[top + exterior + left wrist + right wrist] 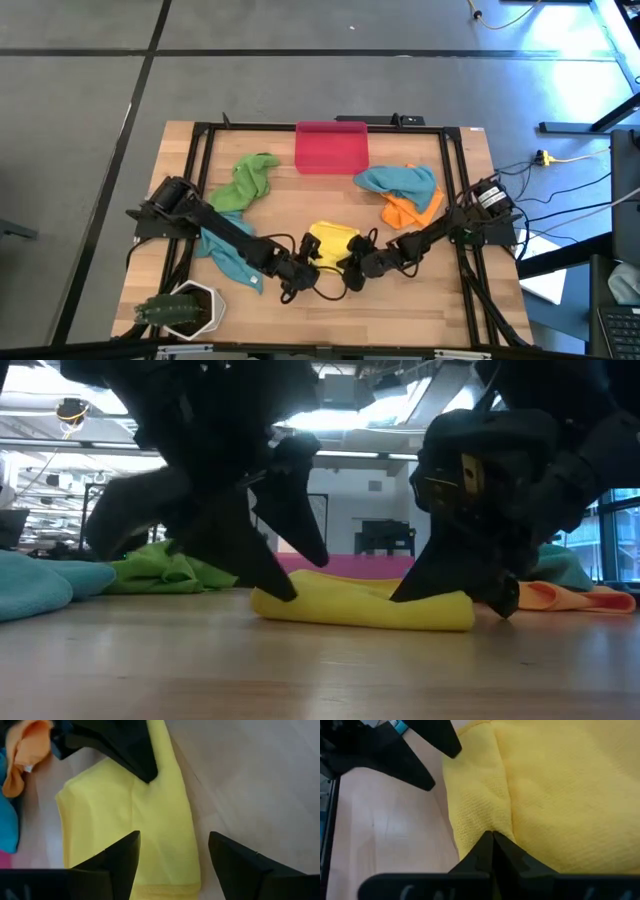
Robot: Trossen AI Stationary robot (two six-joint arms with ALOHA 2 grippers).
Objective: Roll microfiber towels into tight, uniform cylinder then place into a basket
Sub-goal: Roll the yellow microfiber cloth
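Observation:
The yellow towel [333,243] lies folded flat on the table's near middle and also shows in the low view [365,610]. My left gripper [172,857] is open at its left end, one finger over the cloth and the other over bare wood. My right gripper [492,840] is shut on the towel's right part. The red-pink basket [331,146] stands at the far middle. A green towel [250,180] lies left of it. A teal towel [400,180] lies on an orange one [415,212] at the right. Another teal towel [225,255] lies under my left arm. My left gripper's finger [125,857] stands over the towel's near folded edge [165,870]; I cannot tell whether it touches. My right gripper's shut fingers meet a crease in the towel's top layer [492,822], slanting down from the table's right. Whether cloth is between them is hidden. The towel lies on the table.
A white hexagonal pot with a green plant [185,310] stands at the near left corner. A black frame [205,150] runs round the work area. Bare wood [330,320] lies near the front edge.

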